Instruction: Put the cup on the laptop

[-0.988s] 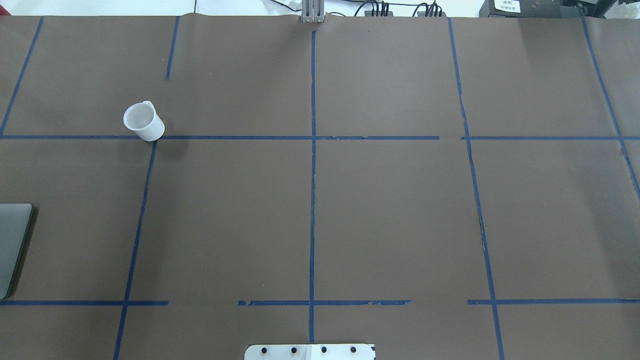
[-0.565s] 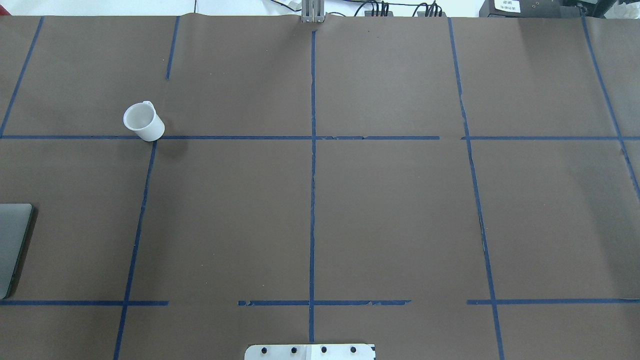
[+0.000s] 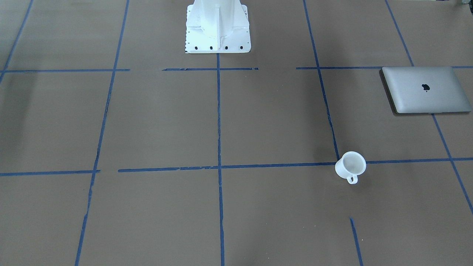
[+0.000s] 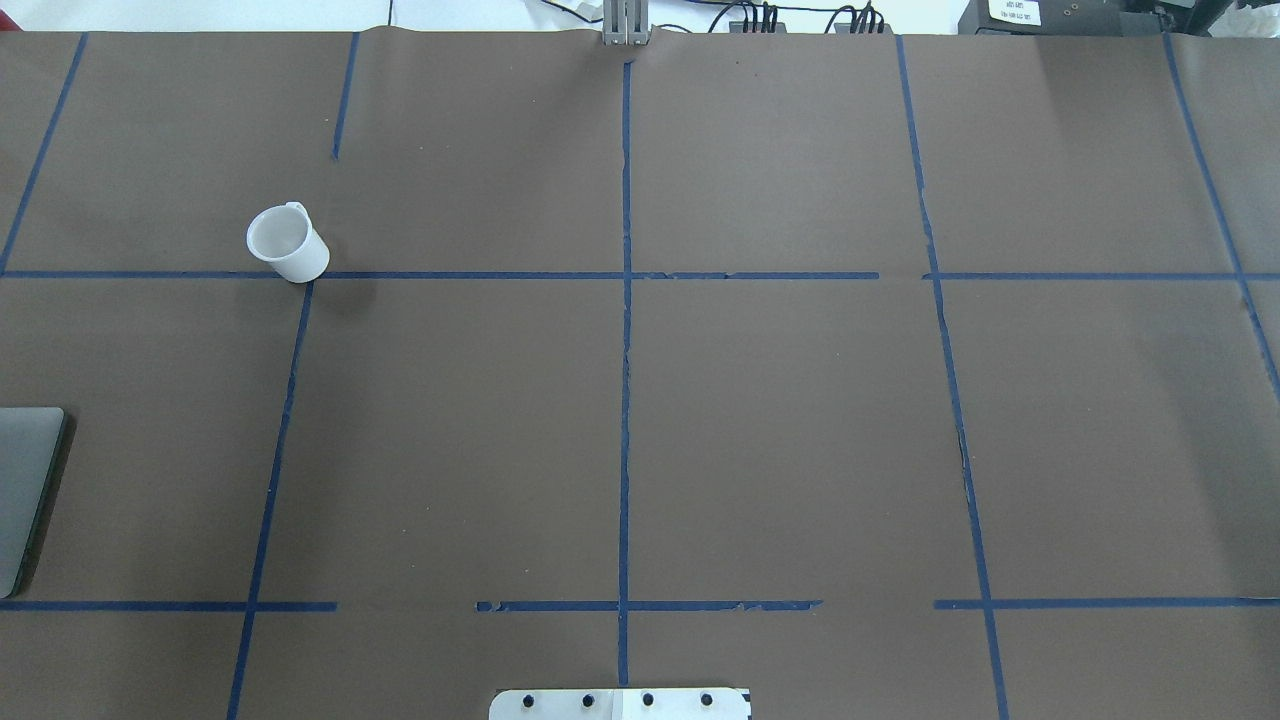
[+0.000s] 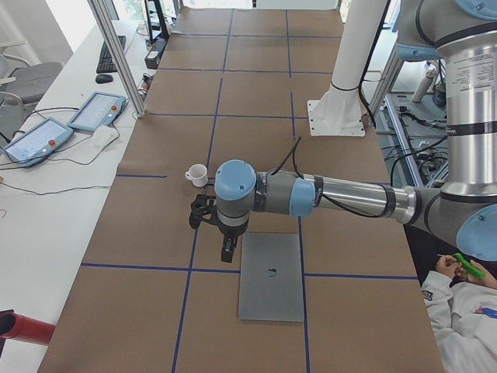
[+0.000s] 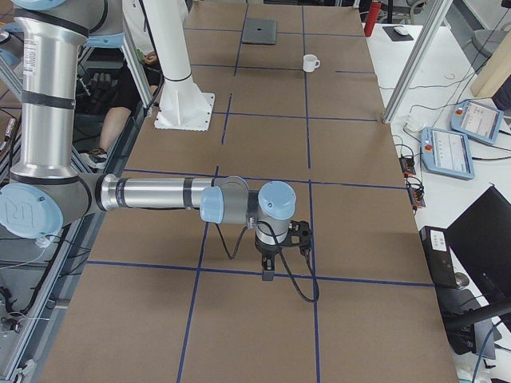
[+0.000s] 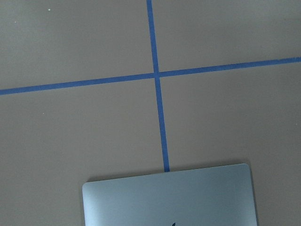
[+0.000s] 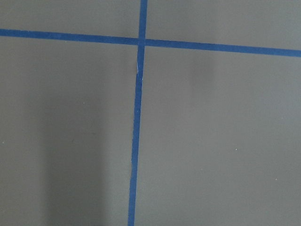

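Observation:
The small white cup stands upright on the brown table, its handle toward the operators' side; it also shows in the overhead view and both side views. The silver-grey laptop lies closed and flat, apart from the cup, at the table's left end. My left gripper hangs above the table between cup and laptop, near the laptop's corner; I cannot tell if it is open. My right gripper hangs over the far right part of the table; its state cannot be told.
The white robot pedestal stands at the table's near-robot edge. Blue tape lines grid the brown paper. Teach pendants and an aluminium post stand beside the table on the operators' side. A person sits behind the robot.

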Controlling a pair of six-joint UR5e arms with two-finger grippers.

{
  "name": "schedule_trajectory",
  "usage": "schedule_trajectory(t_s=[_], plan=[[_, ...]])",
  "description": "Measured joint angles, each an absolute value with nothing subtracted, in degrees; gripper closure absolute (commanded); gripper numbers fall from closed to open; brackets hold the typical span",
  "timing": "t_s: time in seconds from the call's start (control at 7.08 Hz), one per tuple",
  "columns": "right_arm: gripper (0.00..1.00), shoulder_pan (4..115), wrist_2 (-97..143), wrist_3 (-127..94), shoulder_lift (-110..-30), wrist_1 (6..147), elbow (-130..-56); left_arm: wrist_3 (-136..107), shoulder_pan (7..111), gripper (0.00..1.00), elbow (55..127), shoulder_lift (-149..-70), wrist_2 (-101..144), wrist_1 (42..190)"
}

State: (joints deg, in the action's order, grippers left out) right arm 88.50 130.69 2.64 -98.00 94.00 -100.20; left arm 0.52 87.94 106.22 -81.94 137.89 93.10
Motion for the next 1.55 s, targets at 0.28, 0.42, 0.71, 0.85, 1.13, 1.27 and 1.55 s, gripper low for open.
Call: schedule_trajectory(t_s=[0.28, 0.42, 0.71, 0.85, 1.13, 1.27, 1.55], plan=[[0.00, 88.50, 130.69, 2.64, -98.00, 93.97, -100.20, -11.64, 80.59, 0.00, 105.56, -86.22, 138.57, 99.88], [0.00, 88.50, 130.69, 2.64, -97.98, 93.96, -100.20, -18.11, 77.09, 0.00, 104.90, -89.64, 138.33, 100.62], [0.00, 88.50, 130.69, 2.64, -97.96, 93.95, -100.20, -29.37, 70.30, 0.00, 100.63, -98.73, 136.05, 100.86], [0.00, 88.51, 130.68, 2.64, -97.94, 93.95, -100.20, -33.08, 68.26, 0.00, 96.20, -104.46, 135.07, 100.84], [0.00, 88.51, 130.67, 2.64, -97.91, 93.95, -100.20, -36.83, 66.49, 0.01, 85.42, -114.54, 133.94, 101.05], [0.00, 88.51, 130.68, 2.64, -97.91, 93.95, -100.20, -38.64, 65.56, 0.01, 80.37, -118.13, 132.78, 101.52], [0.00, 88.50, 130.69, 2.64, -97.91, 93.97, -100.19, -41.20, 63.45, 0.01, 73.68, -122.28, 131.06, 102.22]])
